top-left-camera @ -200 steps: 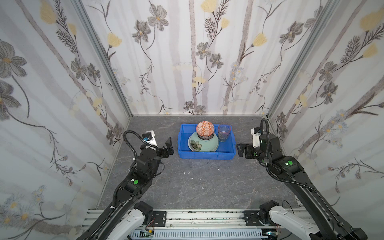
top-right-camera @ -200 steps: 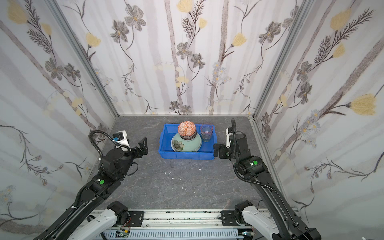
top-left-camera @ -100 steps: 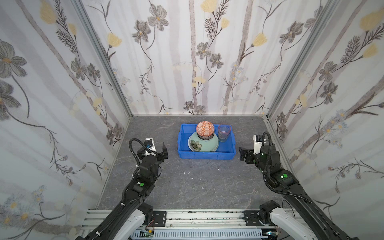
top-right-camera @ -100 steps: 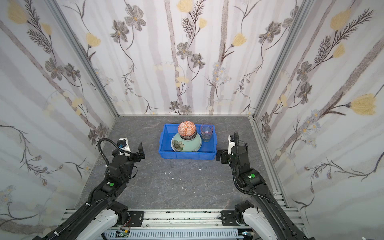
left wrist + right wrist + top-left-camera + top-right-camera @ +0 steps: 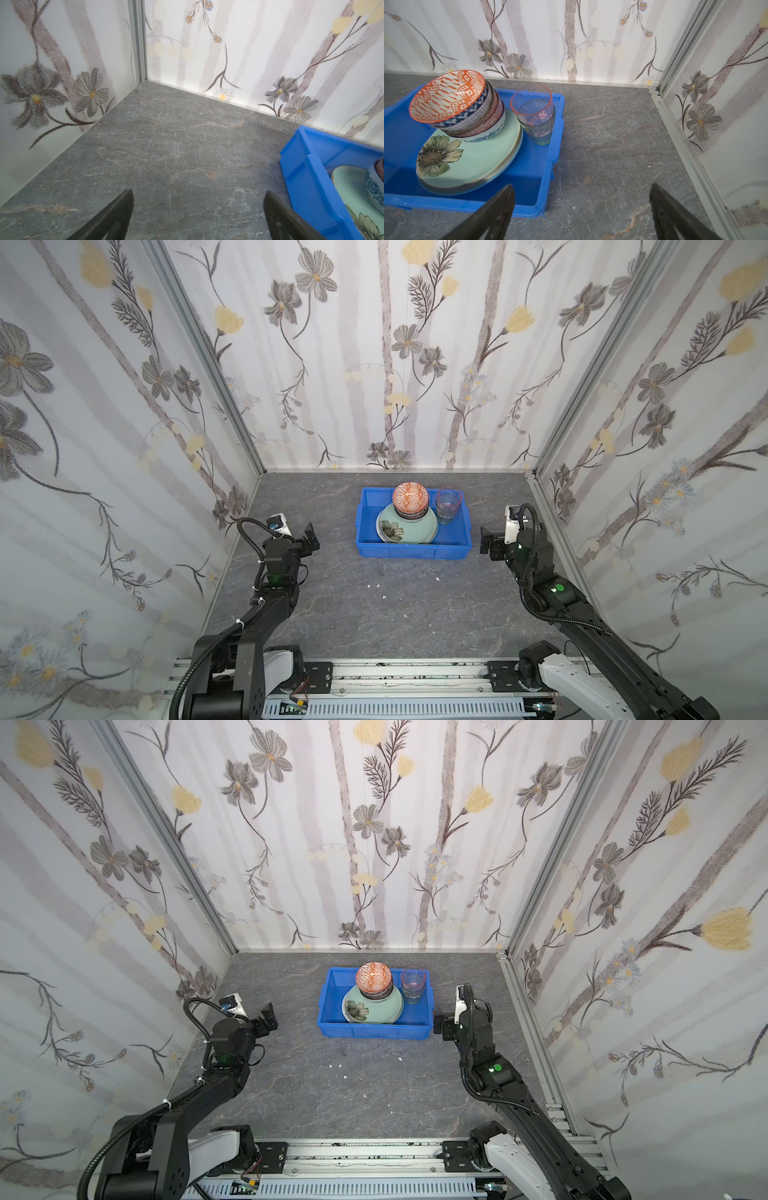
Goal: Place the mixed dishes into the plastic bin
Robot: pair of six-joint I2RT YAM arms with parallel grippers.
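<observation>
The blue bin [image 5: 411,551] sits on the grey marbled bench [image 5: 374,626], toward the back wall and about midway between the side walls. In it lies a mint green plate [image 5: 477,158] with a flower print. It rests on other plates whose edges show beneath it; how many is hard to tell. On the far part of that plate stands a stack of small bowls [image 5: 483,122], leaning a little, with the orange patterned bowl [image 5: 446,97] on top. Just beside the stack, in the bin's back corner on the right arm's side, a pink tumbler [image 5: 532,104] stands upright inside a greenish tumbler [image 5: 539,135].

A few white specks [image 5: 376,585] lie on the bench in front of the bin. The left tool [image 5: 311,537] hangs off the bin's left end, well apart from it, its fingers spread wide with nothing between them. The right tool [image 5: 485,540] hangs near the bin's right end, also spread wide and empty. Flowered wallpaper [image 5: 395,364] covers the walls around the bench.
</observation>
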